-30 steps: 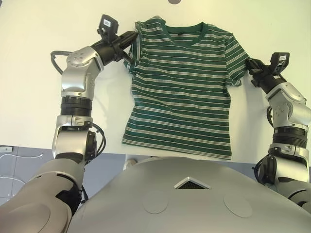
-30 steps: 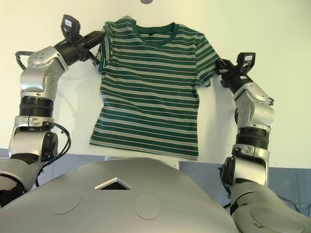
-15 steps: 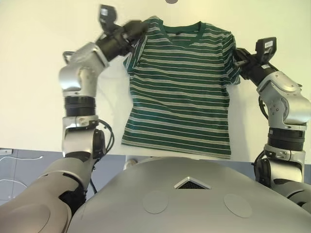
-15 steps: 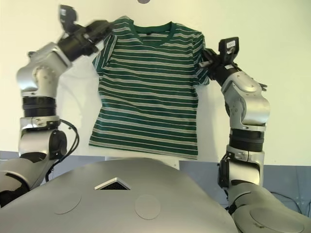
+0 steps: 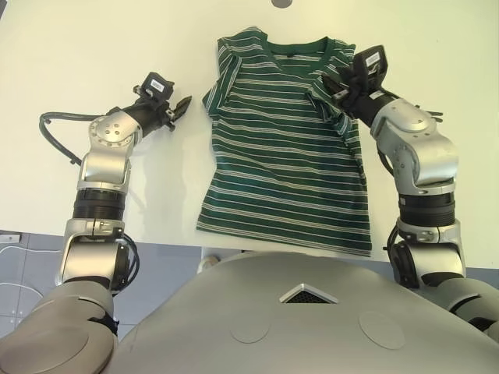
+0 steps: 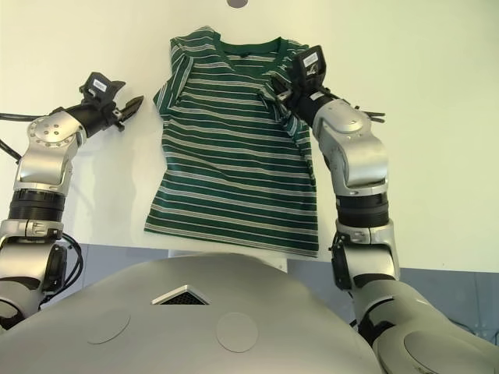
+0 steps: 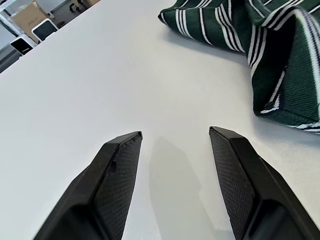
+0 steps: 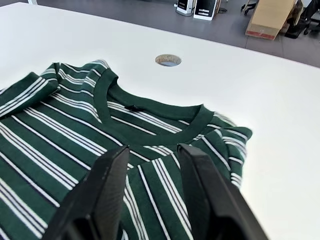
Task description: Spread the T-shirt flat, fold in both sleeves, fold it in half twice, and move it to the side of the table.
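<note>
- T-shirt (image 5: 281, 156) face up on white bench (image 5: 78, 47); green with white stripes; neck at the far side, hem toward the near edge
- right-hand sleeve (image 5: 337, 118) folded in over the chest; left-hand sleeve (image 5: 214, 89) rumpled at the shoulder
- left claw (image 5: 181, 109) near left-hand sleeve, apart from it; from its wrist, fingers (image 7: 120, 170) spread wide over bare bench, gripping nothing
- right claw (image 5: 339, 82) over folded shoulder; from its wrist, fingers (image 8: 112, 180) parted above stripes below collar (image 8: 150, 117); round hole (image 8: 168, 60) in bench beyond neck

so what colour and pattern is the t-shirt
The T-shirt is dark green with thin white stripes; clearest in the right wrist view.
</note>
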